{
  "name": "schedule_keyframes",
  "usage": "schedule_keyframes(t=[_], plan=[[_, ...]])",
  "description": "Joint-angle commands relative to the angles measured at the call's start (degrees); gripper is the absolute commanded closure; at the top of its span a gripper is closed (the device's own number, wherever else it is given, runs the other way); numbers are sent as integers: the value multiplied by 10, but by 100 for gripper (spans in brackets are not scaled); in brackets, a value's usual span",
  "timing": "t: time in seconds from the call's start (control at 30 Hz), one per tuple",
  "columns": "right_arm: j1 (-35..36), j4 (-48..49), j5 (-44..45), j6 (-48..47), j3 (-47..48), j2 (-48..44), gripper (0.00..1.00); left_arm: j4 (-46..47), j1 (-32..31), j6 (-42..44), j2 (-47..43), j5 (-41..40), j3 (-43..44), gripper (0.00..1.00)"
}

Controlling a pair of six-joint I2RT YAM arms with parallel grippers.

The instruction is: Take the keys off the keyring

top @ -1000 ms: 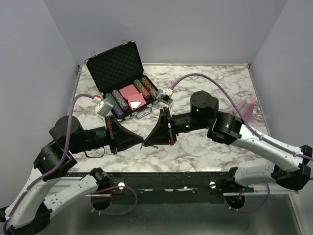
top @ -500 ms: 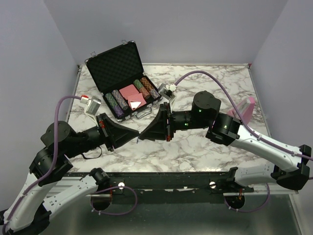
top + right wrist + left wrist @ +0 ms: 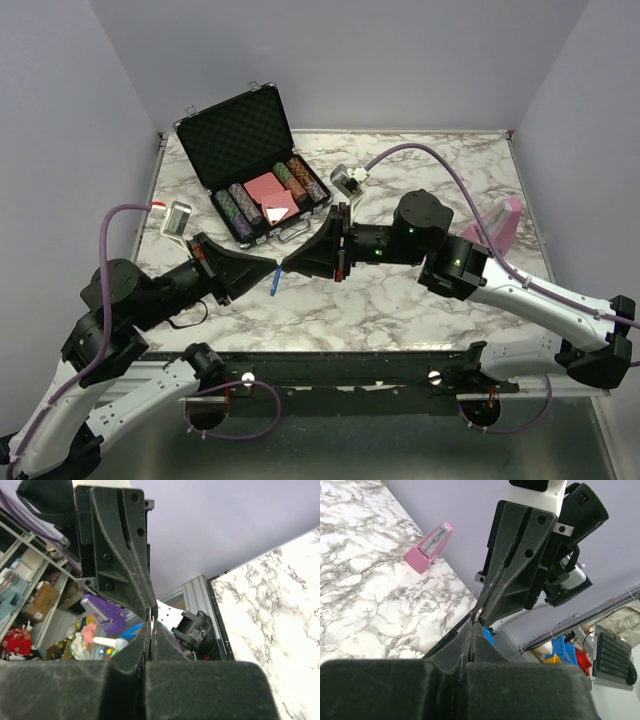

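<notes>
Marble table (image 3: 420, 300) well below. Nearest, left gripper (image 3: 270, 267) pinched closed, tip to tip with right gripper (image 3: 292, 265), likewise closed, both clamping the keys (image 3: 275, 283) in mid-air, blue piece dangling. Risks slipping off the tiny bunch under an uneven pull, dropping it short of poker case (image 3: 262, 200).

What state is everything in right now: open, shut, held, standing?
keys: off the table, blue piece dangling.
left gripper: shut on the keys.
right gripper: shut on the keys.
poker chip case: open, lid up.
pink metronome: upright.
</notes>
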Motion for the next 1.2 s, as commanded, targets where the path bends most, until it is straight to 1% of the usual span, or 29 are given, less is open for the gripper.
schedule_keyframes(t=[0.0, 0.1, 0.2, 0.27, 0.3, 0.37, 0.43, 0.6, 0.73, 0.83, 0.87, 0.93, 1.0, 1.07, 1.17], plan=[[2, 56, 30, 9, 1, -23, 99, 5, 1, -25, -26, -63, -18, 100], [2, 71, 31, 14, -4, -23, 99, 14, 1, -42, -38, -88, -29, 100], [1, 74, 31, 14, -5, -22, 99, 47, 2, -61, -53, -100, -53, 99], [1, 73, 33, 14, -6, -20, 99, 73, 1, -68, -64, -103, -67, 83], [1, 71, 34, 14, -6, -20, 99, 83, 1, -67, -67, -104, -69, 71], [2, 64, 40, 12, -7, -24, 99, 77, 1, -48, -66, -105, -57, 55], [1, 50, 45, 10, -7, -26, 99, 44, 1, -16, -56, -107, -29, 48], [2, 20, 64, 7, -32, -54, 99, -31, 1, 54, -30, -104, 31, 44], [1, -23, 118, 24, -68, -78, 99, -85, 1, 111, -3, -70, 63, 44], [2, -30, 124, 32, -93, -96, 99, -140, 1, 153, 30, -63, 92, 44], [2, -29, 127, 35, -99, -100, 97, -148, 2, 163, 35, -62, 96, 45], [1, -23, 135, 43, -112, -112, 97, -134, 2, 172, 38, -45, 92, 46], [2, -11, 135, 48, -121, -120, 97, -80, 2, 169, 27, -6, 63, 46], [2, -11, 129, 47, -123, -123, 99, -36, 2, 157, 21, 24, 38, 46], [1, -25, 117, 36, -110, -121, 99, -22, 2, 141, 34, 41, 32, 46]])
